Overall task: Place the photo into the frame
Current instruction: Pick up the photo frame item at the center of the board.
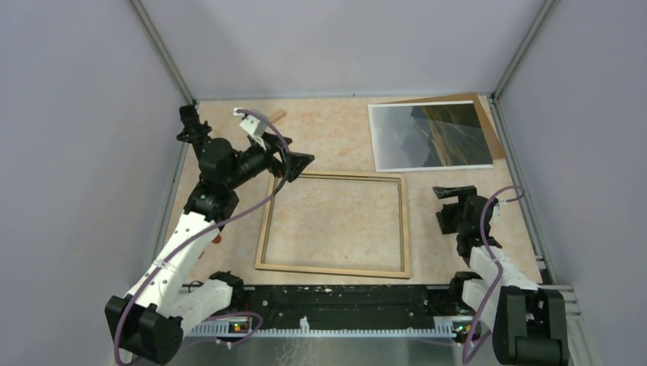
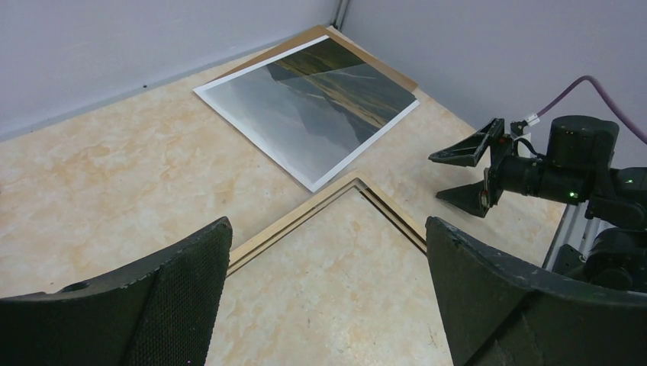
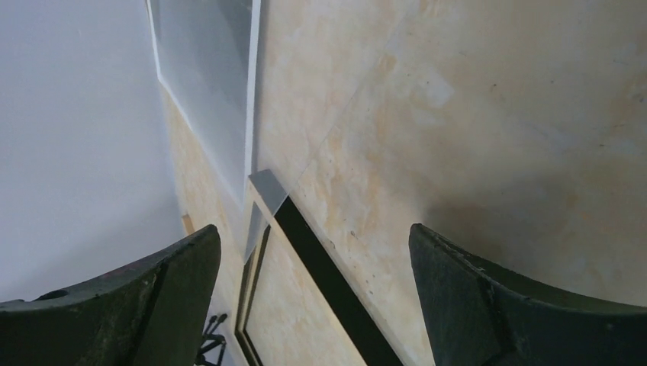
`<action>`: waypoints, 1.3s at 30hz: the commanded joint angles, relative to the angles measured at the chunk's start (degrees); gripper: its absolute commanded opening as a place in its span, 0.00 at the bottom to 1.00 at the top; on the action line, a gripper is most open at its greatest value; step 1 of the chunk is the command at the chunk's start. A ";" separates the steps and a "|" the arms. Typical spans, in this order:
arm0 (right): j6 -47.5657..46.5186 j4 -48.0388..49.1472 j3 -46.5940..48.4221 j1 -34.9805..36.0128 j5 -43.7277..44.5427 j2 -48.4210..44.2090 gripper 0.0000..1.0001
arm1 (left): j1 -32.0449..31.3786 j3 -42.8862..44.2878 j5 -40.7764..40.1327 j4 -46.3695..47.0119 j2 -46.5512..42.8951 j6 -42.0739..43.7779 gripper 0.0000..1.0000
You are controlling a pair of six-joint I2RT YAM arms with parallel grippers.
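Note:
The photo (image 1: 431, 136) lies flat at the far right of the table on a brown backing board (image 1: 494, 130). It also shows in the left wrist view (image 2: 313, 107) and, glaring, in the right wrist view (image 3: 206, 99). The frame (image 1: 333, 271) lies flat mid-table with its pale wood face up and nothing inside it. Its corner shows in the left wrist view (image 2: 305, 217), and its black side shows in the right wrist view (image 3: 328, 274). My left gripper (image 1: 297, 164) (image 2: 326, 229) is open and empty above the frame's far left corner. My right gripper (image 1: 442, 206) (image 3: 313, 232) is open and empty just right of the frame.
Grey walls with metal posts enclose the table on three sides. A small wooden piece (image 1: 275, 117) lies at the far left behind my left arm. The black base rail (image 1: 343, 297) runs along the near edge. The backing board's edge (image 2: 381, 70) shows beyond the photo.

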 commanded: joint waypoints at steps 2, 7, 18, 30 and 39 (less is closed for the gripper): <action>5.83 15.74 -1.72 -1.69 1.28 5.43 0.91 | -0.61 -0.99 0.15 4.49 0.72 -1.64 0.99; 9.93 35.64 -4.42 -4.47 -3.32 19.22 0.75 | -0.72 -1.37 0.13 4.83 1.18 -2.17 0.99; 20.39 77.94 -2.29 -4.65 -4.28 57.74 0.51 | -1.20 -1.47 0.11 4.64 1.46 -1.71 0.99; 17.07 86.62 0.54 -5.23 0.53 66.32 0.32 | -1.63 -1.84 0.98 5.31 3.54 -2.29 0.99; 15.45 79.05 4.47 -6.75 -5.20 57.80 0.00 | -1.61 -1.93 0.97 5.39 4.65 -2.43 0.99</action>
